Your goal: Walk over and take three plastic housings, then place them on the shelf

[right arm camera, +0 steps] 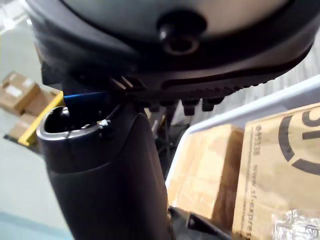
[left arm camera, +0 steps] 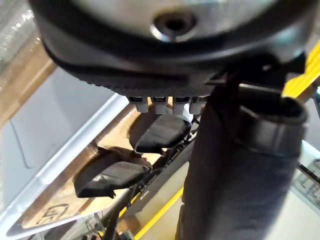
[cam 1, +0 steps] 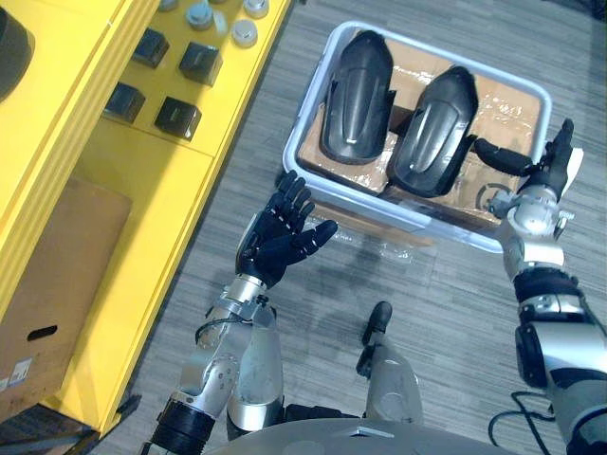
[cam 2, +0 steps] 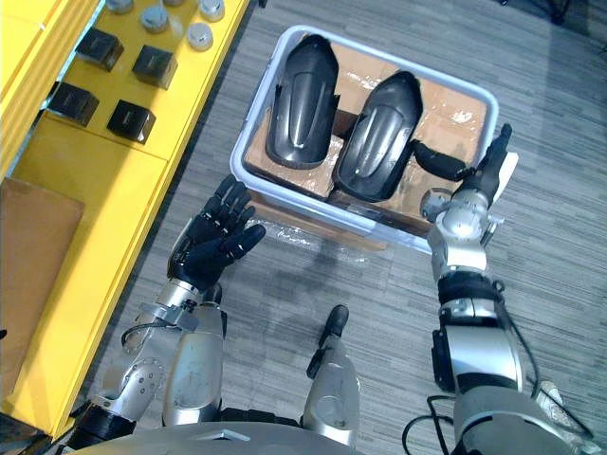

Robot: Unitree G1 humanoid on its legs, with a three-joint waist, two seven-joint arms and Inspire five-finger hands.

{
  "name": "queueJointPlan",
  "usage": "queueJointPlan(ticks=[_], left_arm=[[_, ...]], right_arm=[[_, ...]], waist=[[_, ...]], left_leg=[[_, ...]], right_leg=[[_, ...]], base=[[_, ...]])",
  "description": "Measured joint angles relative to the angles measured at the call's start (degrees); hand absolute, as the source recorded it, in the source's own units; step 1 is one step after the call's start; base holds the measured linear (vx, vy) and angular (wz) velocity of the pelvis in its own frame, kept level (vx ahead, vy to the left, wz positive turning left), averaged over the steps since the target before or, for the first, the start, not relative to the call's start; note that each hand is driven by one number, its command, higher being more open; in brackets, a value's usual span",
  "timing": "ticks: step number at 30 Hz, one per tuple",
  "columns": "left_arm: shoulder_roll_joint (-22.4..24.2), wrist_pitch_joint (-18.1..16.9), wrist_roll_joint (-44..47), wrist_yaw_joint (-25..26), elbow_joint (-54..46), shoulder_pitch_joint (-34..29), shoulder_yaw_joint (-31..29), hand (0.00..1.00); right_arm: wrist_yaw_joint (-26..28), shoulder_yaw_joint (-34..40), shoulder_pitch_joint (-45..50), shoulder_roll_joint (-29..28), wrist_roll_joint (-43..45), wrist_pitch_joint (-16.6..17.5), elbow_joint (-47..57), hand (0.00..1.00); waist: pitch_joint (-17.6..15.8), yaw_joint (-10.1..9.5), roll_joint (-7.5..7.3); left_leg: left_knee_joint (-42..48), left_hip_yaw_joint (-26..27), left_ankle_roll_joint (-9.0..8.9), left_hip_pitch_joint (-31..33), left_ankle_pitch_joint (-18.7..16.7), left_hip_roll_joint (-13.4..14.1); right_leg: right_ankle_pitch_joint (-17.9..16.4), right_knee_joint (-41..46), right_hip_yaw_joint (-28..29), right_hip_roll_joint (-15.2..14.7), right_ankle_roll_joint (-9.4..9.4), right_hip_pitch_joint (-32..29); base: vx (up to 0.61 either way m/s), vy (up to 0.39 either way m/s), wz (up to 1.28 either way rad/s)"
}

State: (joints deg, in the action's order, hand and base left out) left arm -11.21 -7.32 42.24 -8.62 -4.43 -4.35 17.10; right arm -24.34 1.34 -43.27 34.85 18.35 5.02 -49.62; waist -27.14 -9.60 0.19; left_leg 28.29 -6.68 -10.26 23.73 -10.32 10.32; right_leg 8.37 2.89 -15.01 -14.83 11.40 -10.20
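**A:** Where are the housings?

**B:** In the pale bin (cam 1: 304,114), which stands on cardboard above the grey floor (cam 1: 446,313). The left housing (cam 1: 358,95) and the right housing (cam 1: 432,133), both black plastic, lie side by side on the cardboard (cam 1: 507,109) packed inside it. What sits beneath them is hidden.

**A:** Does either robot hand have hold of one?

**B:** No. The left robot hand (cam 1: 280,237) hangs palm up near the bin's near left corner, apart from it, with its fingers spread and nothing in it. The right robot hand (cam 1: 548,169) is at the bin's right rim, fingers straight, with its thumb stretched over the cardboard toward the right housing. I cannot tell whether the thumb tip touches it.

**A:** Do the wrist views help?

**B:** Hardly. In each, the thumb blocks much of the view and the fingers are cut off short.

**A:** And the shelf?

**B:** The yellow shelf (cam 1: 142,161) is on the robot's left. It carries small black boxes (cam 1: 177,117) and grey caps (cam 1: 245,36), and the topmost ones are cut off by the edge. A cardboard box (cam 1: 57,275) sits lower down.
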Motion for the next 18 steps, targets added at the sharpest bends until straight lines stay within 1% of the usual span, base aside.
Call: queueJointPlan(ticks=[2,4,7,9,15,16,18], left_arm=[[0.0,0.3,0.0,0.3,1.0,-0.3,0.1,1.0],[0.1,0.5,0.0,0.7,2.6,0.0,0.5,1.0],[0.0,0.5,0.0,1.0,2.9,0.0,0.5,1.0],[0.0,0.5,0.1,1.0,3.4,0.3,0.6,1.0],[0.1,0.9,0.1,1.0,5.6,0.6,1.0,1.0],[0.1,1.1,0.1,1.0,5.7,0.6,1.0,1.0],[0.1,1.3,0.1,0.9,6.1,0.6,1.3,1.0]], right_arm=[[0.3,-2.3,-3.2,1.7,0.1,-1.4,-2.2,1.0],[1.1,-3.3,-5.4,4.2,0.2,-3.0,-3.8,1.0],[2.7,-4.5,-8.3,6.3,0.3,-5.1,-5.7,1.0],[4.1,-4.5,-9.6,6.6,0.3,-7.1,-7.9,1.0],[8.9,-5.3,-9.8,6.7,0.2,-11.5,-15.1,1.0],[9.2,-5.3,-9.9,6.7,0.1,-11.9,-15.3,0.0],[10.3,-5.3,-10.2,7.0,0.0,-12.5,-15.8,0.0]], waist=[[-0.2,-0.38,0.11],[-0.8,-1.06,0.67],[-1.2,-1.19,1.13],[-1.4,-1.19,1.16],[-1.5,-1.23,1.28],[-1.5,-1.22,1.29],[-1.5,-1.24,1.3]], left_leg=[[-0.2,-0.2,-0.07,0.9,0.6,-0.1],[-1.0,-0.7,-0.17,1.1,1.4,-0.3],[-2.0,-1.1,-0.29,1.9,2.3,-0.3],[-2.8,-1.3,-0.3,1.9,3.0,-0.4],[-3.5,-1.8,-0.45,2.8,4.0,-0.6],[-3.5,-1.9,-0.45,2.8,4.0,-0.6],[-3.5,-2.0,-0.42,2.8,4.2,-0.6]], right_leg=[[0.0,0.1,-0.2,-0.1,0.01,-1.0],[0.0,0.4,-0.6,-0.2,0.01,-1.4],[-0.1,1.7,-1.1,-0.3,-0.06,-2.8],[-0.1,2.1,-1.7,-0.6,-0.12,-3.2],[-0.2,2.4,-2.4,-0.7,-0.3,-4.0],[-0.2,2.4,-2.4,-0.7,-0.3,-4.0],[-0.3,2.6,-2.4,-0.7,-0.35,-4.0]], base=[[-0.02,0.013,0.06],[0.0,-0.007,0.11],[-0.01,-0.013,0.06],[-0.02,-0.012,0.07],[-0.02,-0.007,0.05],[-0.03,0.001,0.04],[-0.01,0.001,0.02]])
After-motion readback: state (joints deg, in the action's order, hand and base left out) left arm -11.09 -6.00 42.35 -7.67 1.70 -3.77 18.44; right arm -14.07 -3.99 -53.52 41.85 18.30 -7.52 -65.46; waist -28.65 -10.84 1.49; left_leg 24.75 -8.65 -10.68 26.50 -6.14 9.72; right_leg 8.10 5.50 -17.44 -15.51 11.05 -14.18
